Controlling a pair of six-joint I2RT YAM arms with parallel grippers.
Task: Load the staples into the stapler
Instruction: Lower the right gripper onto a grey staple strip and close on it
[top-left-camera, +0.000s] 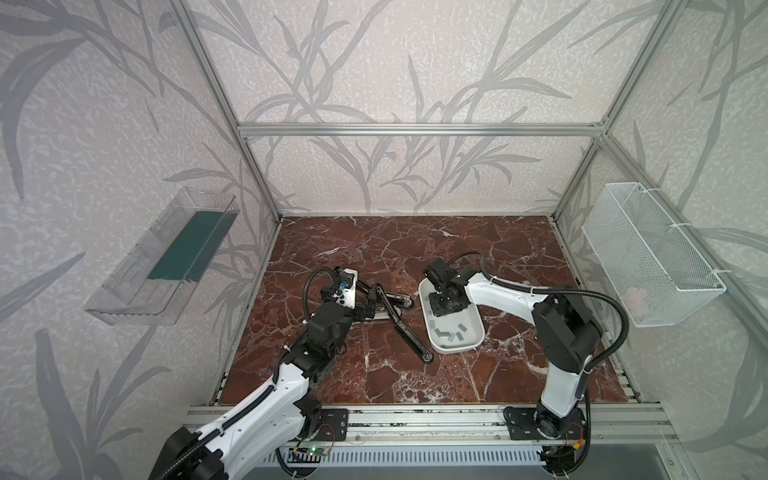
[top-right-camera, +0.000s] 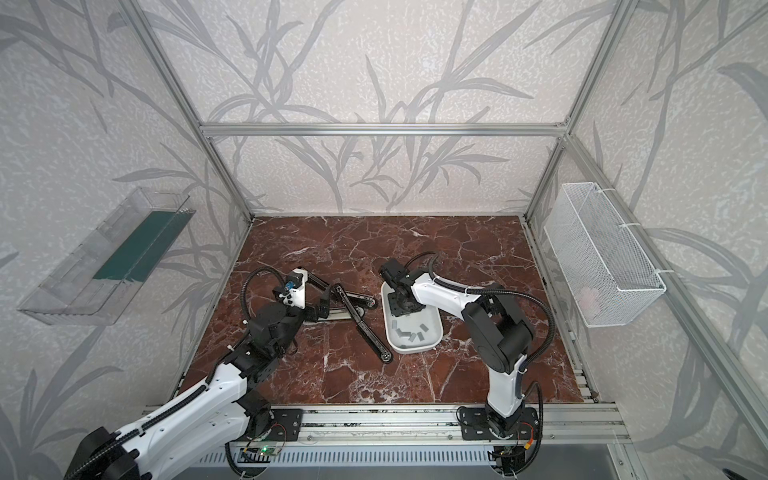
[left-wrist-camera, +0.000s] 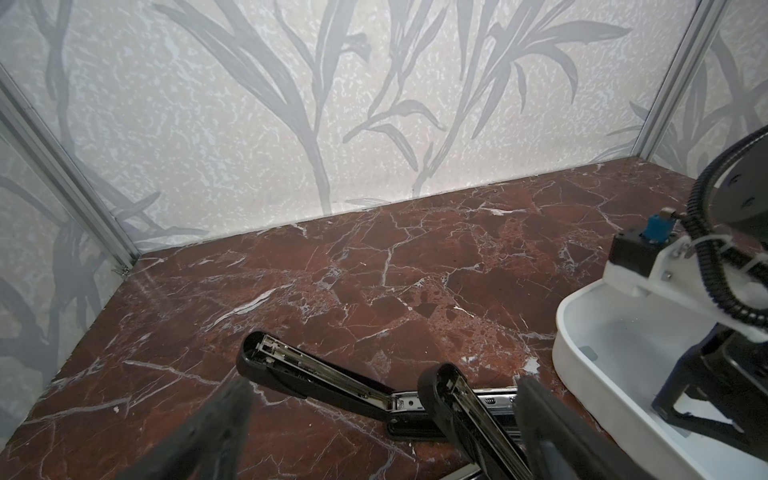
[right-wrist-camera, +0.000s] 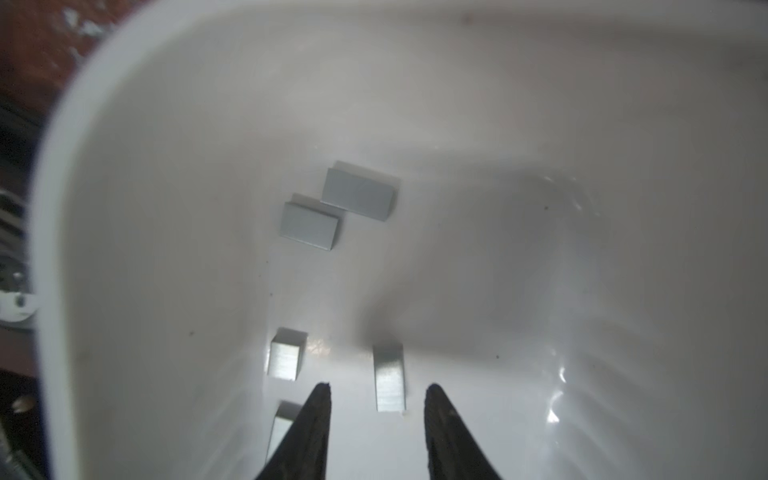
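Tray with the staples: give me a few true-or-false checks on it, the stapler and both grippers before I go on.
1. The staples lie loose in the white tray. True.
2. The right gripper has lifted a strip clear of the tray. False: it is low inside the tray, jaws apart, with one strip lying ungripped between its fingertips.
3. The stapler lies opened up on the table, left of the tray in both top views. True.
4. The left gripper is shut on the stapler. False: its jaws stand wide open next to the stapler.
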